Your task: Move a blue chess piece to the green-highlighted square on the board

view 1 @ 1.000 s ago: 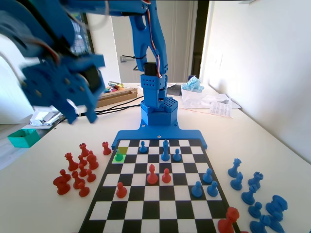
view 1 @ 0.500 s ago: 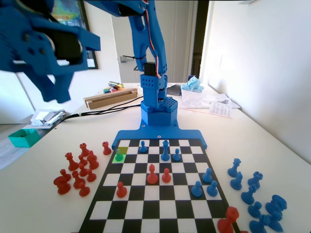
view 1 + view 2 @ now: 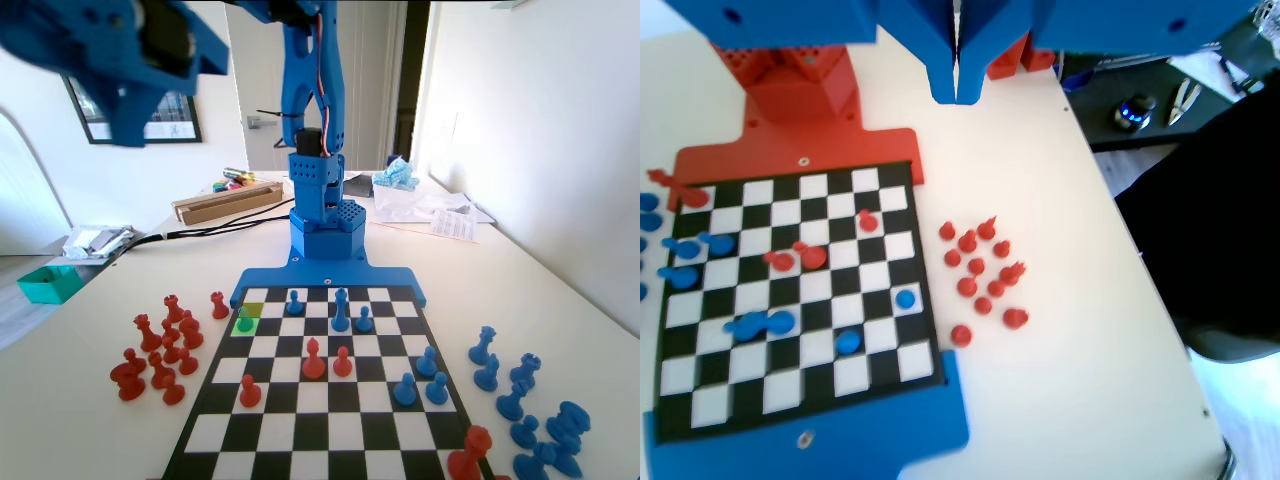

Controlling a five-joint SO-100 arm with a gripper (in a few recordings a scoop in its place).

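Pawn (image 3: 245, 321) stands on the green-highlighted square (image 3: 238, 328); fingers (image 3: 944, 75) empty.

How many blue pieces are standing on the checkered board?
7: one blue pawn on the green-highlighted square, three in the far rows, three nearer the right edge, fixed view. None looks hidden.

gripper (image 3: 125, 60) blurred, cut by fixed view's top-left edge; blue chess piece (image 3: 245, 320) tinted green on green-highlighted square (image 3: 244, 324) (colour hard to tell).
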